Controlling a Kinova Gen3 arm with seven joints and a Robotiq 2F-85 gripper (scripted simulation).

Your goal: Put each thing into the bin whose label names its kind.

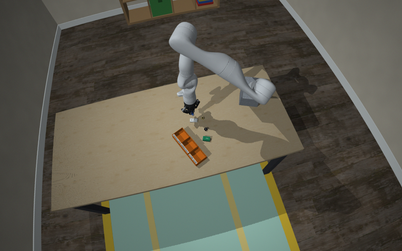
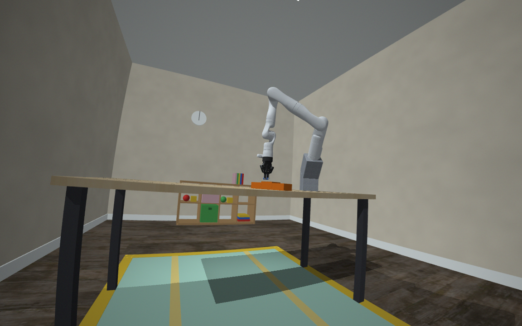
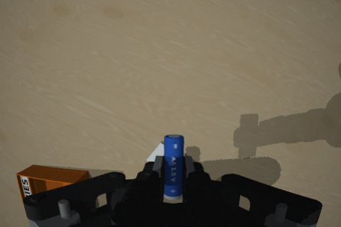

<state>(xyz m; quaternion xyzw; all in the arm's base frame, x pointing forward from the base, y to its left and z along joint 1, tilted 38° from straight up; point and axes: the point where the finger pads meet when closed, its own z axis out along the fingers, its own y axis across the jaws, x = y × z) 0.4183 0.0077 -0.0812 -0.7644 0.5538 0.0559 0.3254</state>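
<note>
My gripper [image 1: 192, 113] [image 2: 265, 178] [image 3: 173, 167] is shut on a blue AA battery [image 1: 192, 114] [image 3: 173, 163] and holds it above the table, just behind a white domino [image 1: 193, 120] [image 3: 155, 152]. A small yellowish ring-like thing [image 1: 202, 118] lies right of the domino. A small black thing [image 1: 206, 128] and a green block [image 1: 206, 138] with pale marks lie nearer the front. The orange bins [image 1: 201, 160] [image 2: 272, 186] [image 3: 53, 174] stand in a joined row of three, and I see nothing in them. Their labels are too small to read, except the ending "IES" on one in the wrist view.
The wooden table [image 1: 118, 140] [image 2: 153, 186] carries everything. The grey arm base [image 1: 248, 98] [image 2: 310, 178] stands at the right. The bins' raised walls lie in front of the gripper, left of the green block. The arm's shadow falls across the right part of the table.
</note>
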